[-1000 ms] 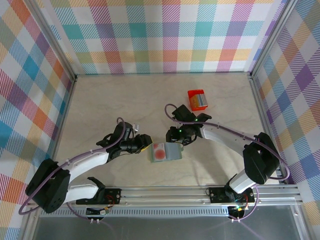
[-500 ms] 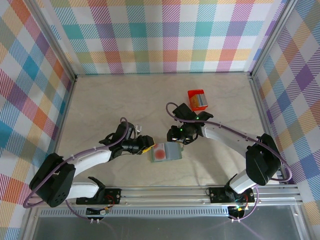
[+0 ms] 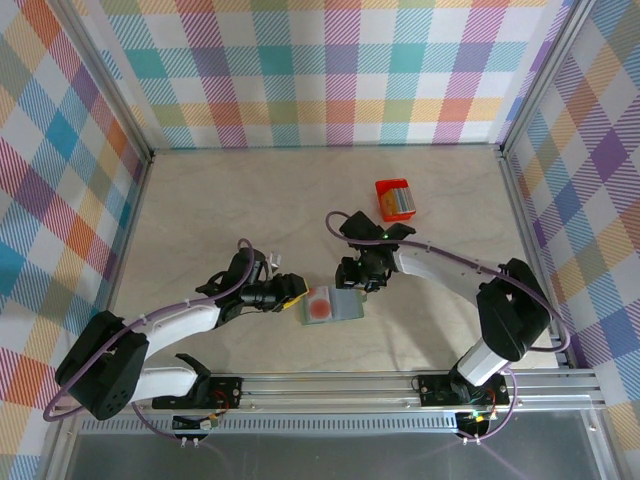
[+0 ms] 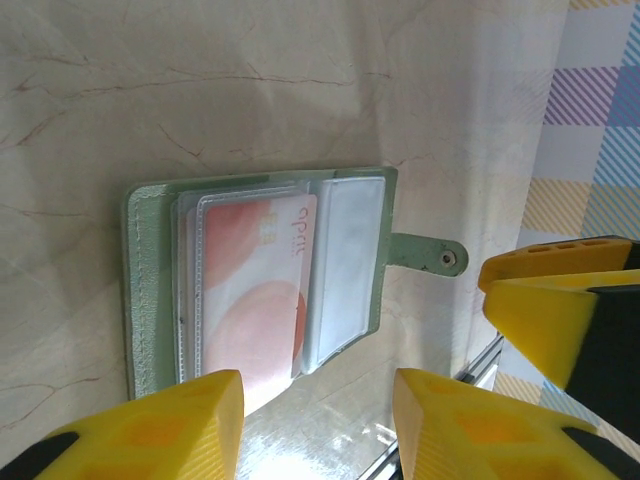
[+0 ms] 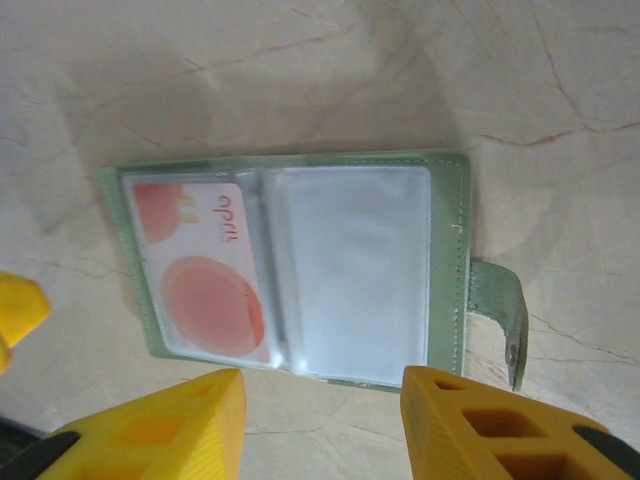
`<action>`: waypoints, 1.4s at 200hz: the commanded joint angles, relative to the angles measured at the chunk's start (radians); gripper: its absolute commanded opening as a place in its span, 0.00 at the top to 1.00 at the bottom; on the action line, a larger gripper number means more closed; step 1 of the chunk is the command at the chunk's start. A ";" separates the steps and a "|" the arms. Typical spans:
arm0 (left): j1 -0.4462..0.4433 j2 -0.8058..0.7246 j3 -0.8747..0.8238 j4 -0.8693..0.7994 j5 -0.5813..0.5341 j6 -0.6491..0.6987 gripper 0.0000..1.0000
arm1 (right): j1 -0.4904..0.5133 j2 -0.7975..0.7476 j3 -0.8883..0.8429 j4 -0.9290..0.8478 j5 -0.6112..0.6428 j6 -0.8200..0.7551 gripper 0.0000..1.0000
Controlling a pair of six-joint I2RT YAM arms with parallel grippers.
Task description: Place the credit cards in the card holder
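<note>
change: left gripper [image 3: 291, 291] has crept up to the card holder's [image 3: 335, 305] left edge; right gripper [image 3: 356, 277] barely shifted, just behind its far edge
card holder: unmoved, lying open and flat
card: red-marked card [image 5: 205, 285] sits in the holder's left sleeve; right sleeve looks empty
left gripper: fingers spread, empty
right gripper: fingers spread, empty
meaning: one card looks stowed; small red box [image 3: 393, 198], well beyond the holder, likely next source
</note>
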 commanded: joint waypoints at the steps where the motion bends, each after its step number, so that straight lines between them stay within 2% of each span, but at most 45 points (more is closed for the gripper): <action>1: 0.006 0.006 0.000 -0.004 -0.015 0.016 0.57 | 0.023 0.019 -0.020 -0.034 0.022 -0.027 0.55; 37: 0.006 -0.008 0.004 -0.053 -0.027 0.043 0.56 | 0.073 0.084 -0.006 -0.034 0.048 -0.028 0.54; 56: 0.006 0.011 -0.003 -0.038 -0.012 0.041 0.56 | 0.077 0.112 -0.013 0.000 0.035 -0.007 0.54; 101: 0.004 0.025 -0.014 -0.005 -0.017 0.046 0.55 | 0.077 0.143 -0.001 -0.010 0.108 0.033 0.50; 139: -0.010 0.085 -0.013 0.068 0.005 0.030 0.55 | 0.076 0.169 0.017 0.009 0.080 0.020 0.48; 182: -0.025 0.116 -0.007 0.074 0.005 0.031 0.55 | 0.068 0.183 0.011 0.036 0.067 0.018 0.48; 280: -0.037 0.085 -0.034 0.046 -0.021 0.035 0.55 | 0.068 0.204 0.011 0.056 0.084 0.048 0.47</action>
